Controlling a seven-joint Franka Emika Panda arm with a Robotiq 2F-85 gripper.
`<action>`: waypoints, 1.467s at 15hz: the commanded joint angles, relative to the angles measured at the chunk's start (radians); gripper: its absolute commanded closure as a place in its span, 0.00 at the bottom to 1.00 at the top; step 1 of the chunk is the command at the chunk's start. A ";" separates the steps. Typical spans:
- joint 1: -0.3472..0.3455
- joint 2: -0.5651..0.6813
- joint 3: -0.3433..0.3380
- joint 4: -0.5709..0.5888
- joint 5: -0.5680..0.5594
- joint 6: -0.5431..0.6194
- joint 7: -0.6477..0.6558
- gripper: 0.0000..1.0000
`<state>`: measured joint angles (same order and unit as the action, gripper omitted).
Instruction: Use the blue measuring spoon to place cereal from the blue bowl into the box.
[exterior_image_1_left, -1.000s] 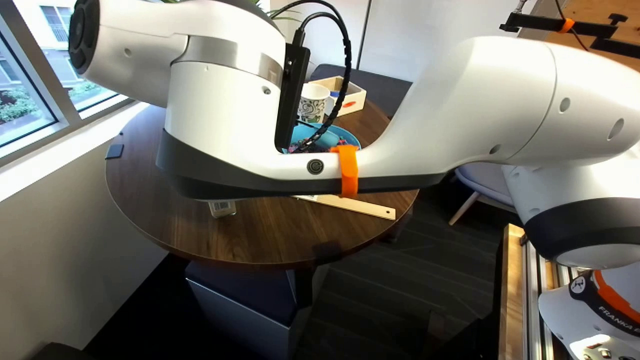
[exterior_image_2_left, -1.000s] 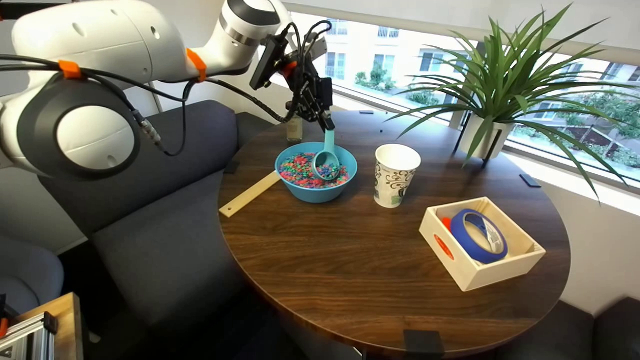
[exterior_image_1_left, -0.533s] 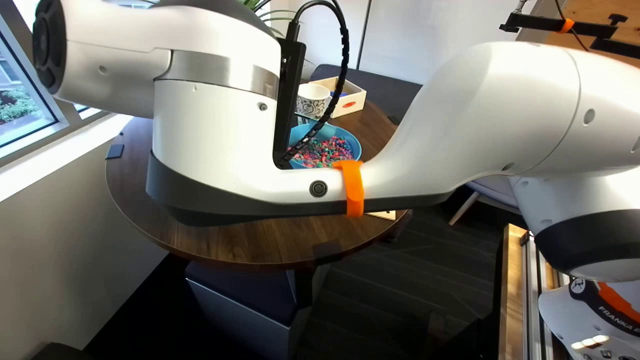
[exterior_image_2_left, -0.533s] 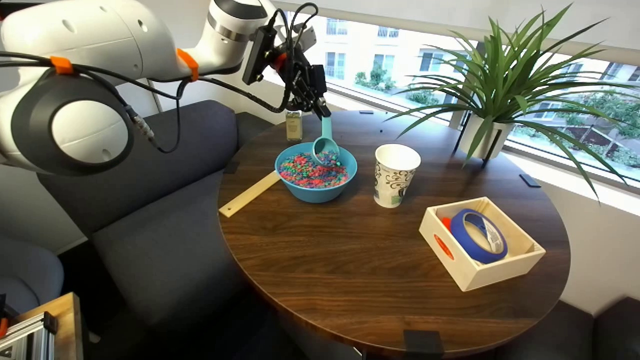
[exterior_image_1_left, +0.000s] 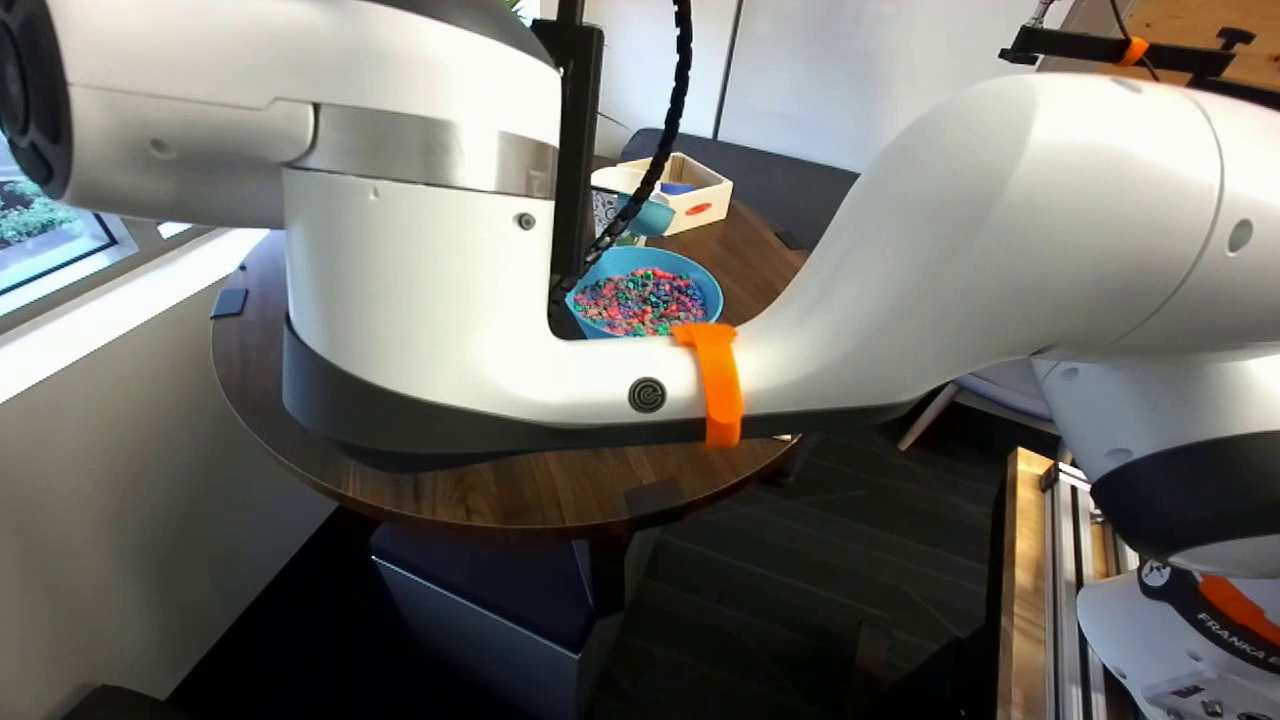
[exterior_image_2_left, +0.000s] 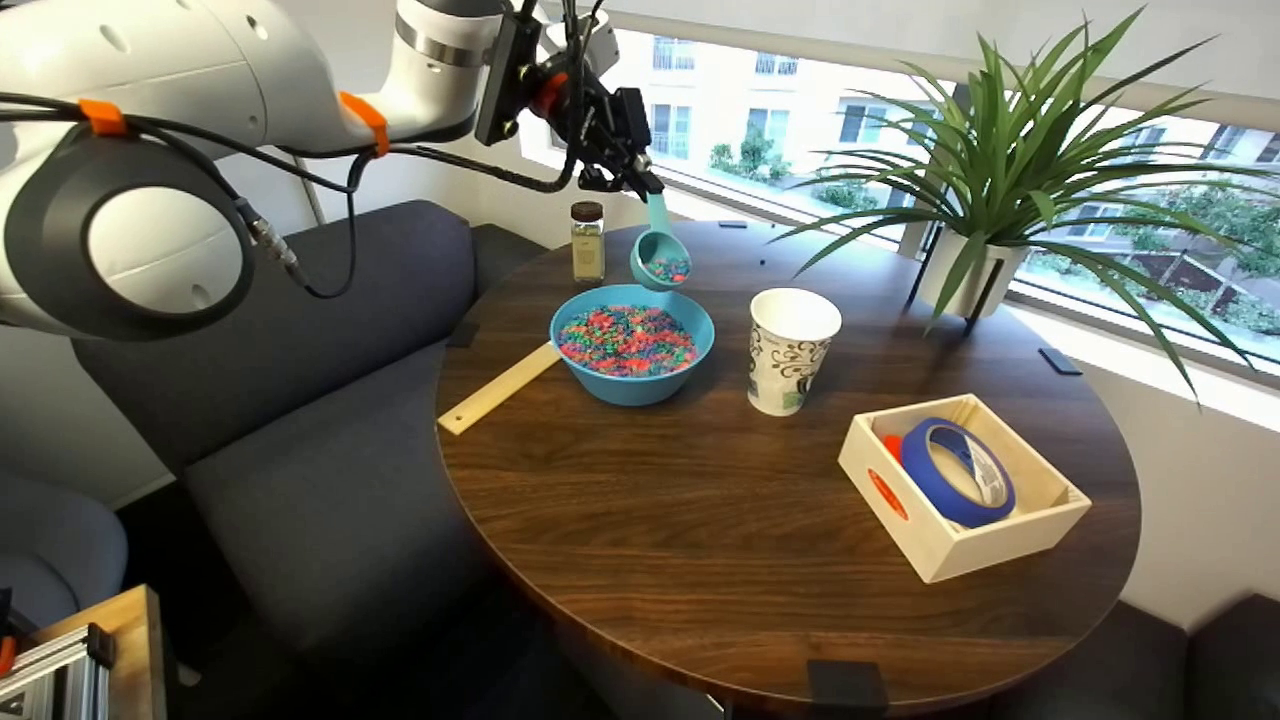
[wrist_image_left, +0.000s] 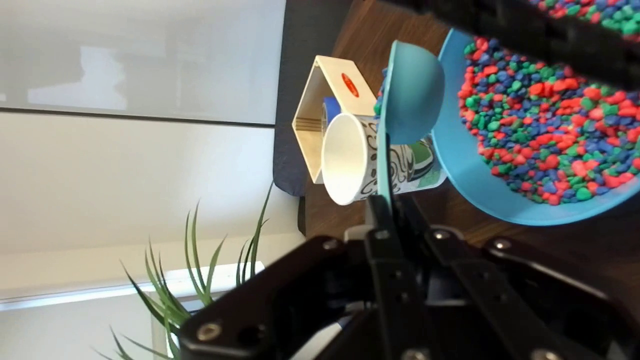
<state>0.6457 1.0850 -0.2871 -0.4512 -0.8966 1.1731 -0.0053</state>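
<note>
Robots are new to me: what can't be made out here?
In an exterior view:
Red thing in box: partly behind tape roll.
Jar label: print too small.
Wooden stick: far end hidden by blue bowl.
In the wrist view:
Blue bowl: cut off by right edge.

Super chunky white arm (exterior_image_1_left: 1000, 250), dark grey trim (exterior_image_1_left: 420, 432); bright orange strap (exterior_image_1_left: 719, 388); ribbed black cable (exterior_image_1_left: 669, 128); mostly black gripper (wrist_image_left: 393, 201), plenty of silver screws (wrist_image_left: 442, 234); FRANKA lettering (exterior_image_1_left: 1236, 639).

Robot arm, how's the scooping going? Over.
Gripper shut on spoon. Spoon holds cereal, clear of bowl. Cup between bowl and box; tape inside box.
</note>
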 joint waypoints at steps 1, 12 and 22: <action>0.010 -0.038 -0.007 -0.042 -0.065 0.005 -0.052 0.97; -0.118 -0.100 0.029 -0.022 -0.113 0.126 -0.068 0.96; -0.155 -0.125 0.031 -0.032 -0.129 0.147 -0.093 0.97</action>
<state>0.5114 0.9962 -0.2670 -0.4526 -1.0095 1.2932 -0.0656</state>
